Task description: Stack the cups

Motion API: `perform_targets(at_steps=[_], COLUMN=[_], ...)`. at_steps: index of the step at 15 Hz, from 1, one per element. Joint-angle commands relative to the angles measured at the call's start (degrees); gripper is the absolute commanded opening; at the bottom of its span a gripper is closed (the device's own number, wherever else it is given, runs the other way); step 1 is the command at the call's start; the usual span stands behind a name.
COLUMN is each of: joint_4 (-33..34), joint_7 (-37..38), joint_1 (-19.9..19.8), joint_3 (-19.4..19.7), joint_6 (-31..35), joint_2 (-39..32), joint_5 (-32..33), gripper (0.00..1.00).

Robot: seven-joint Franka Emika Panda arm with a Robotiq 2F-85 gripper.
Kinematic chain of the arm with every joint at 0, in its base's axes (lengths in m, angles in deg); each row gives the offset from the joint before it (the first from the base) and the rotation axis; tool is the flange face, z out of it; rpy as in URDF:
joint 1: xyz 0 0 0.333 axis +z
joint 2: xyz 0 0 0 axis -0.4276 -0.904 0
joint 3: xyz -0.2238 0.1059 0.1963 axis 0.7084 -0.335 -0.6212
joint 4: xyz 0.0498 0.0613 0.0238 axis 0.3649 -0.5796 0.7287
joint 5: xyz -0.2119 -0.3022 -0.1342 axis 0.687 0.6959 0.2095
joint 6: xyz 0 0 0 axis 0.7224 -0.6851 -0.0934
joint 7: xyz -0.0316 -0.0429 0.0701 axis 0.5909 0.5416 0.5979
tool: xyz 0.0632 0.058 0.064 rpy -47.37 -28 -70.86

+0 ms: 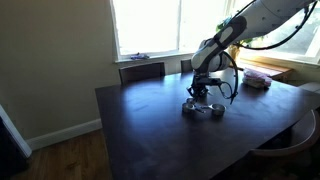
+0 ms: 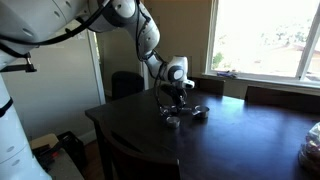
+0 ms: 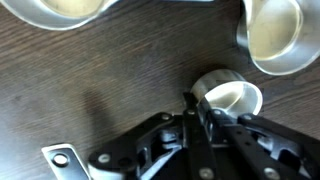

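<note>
1. Now, in an exterior view the arm (image 1: pixel 228 38) reaches down from the far right to the cups (image 1: pixel 190 108). They sit grouped near the middle of the dark bench (image 1: pixel 140 135), well apart from the pinkish object (image 1: pixel 256 80) at the far right. The jaws are low among the cups and too small here to read. Because the cups stand close together, the first move should probably be a straight lift, with no sideways travel until clear.

2. In an exterior view the cups (image 2: pixel 172 118) lie directly under the wrist, with bare bench on every side. That leaves room to carry high and come down on the target cup from above.

3. In the wrist view the jaws are clenched. Their tips meet at the left edge of the small cup (image 3: pixel 232 97), seemingly pinching its rim or thin handle; I cannot tell which. A large cup (image 3: pixel 55 10) lies far left and a middle cup (image 3: pixel 272 38) far right, both apart from the small cup and cut off by the frame.

4. An off-centre pinch on slick metal will likely let the cup tilt or swing. Raise it slowly and check that it comes up level.

5. The middle cup looks like the better host. Centre the small cup over its mouth, lower until seated, then release.
</note>
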Motion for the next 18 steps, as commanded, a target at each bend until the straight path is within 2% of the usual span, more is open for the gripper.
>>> perform_targets(at_steps=[1, 5, 8, 18], joint_4=[-6.2, -10.7, -15.0, -22.8], joint_7=[-4.5, -9.6, -12.7, -15.1], joint_1=[-1.5, -2.9, -2.4, 0.3], joint_3=[-1.9, -3.8, -4.3, -4.9], joint_6=[-0.3, -0.3, -0.2, 5.2], joint_2=[6.5, 11.5, 14.3, 16.0], joint_5=[-1.4, -2.1, -1.2, 0.0], gripper=[0.06, 0.06, 0.06, 0.05])
